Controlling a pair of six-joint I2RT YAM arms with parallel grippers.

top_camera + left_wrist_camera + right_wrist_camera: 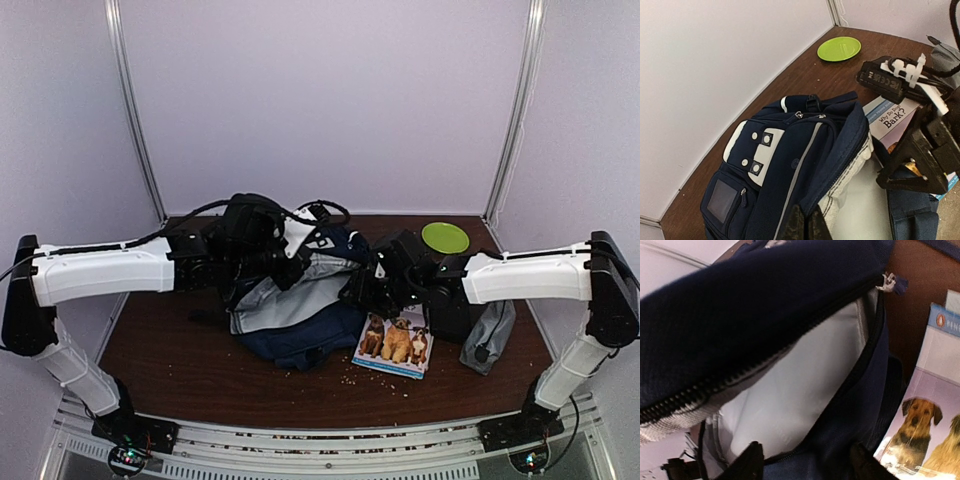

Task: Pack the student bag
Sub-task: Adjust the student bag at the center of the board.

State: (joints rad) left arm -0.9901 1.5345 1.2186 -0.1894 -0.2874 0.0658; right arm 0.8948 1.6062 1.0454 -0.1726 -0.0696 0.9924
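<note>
The bag (pixel 295 335) lies mid-table (pixel 180 370), its mouth gaping toward the front, with a book (pixel 395 345) just beside it on the right side. The left gripper (pixel 806 225) is pinched together on the bag's zip edge. The right gripper (pixel 807 465), jaws apart, sits at the mouth.
</note>
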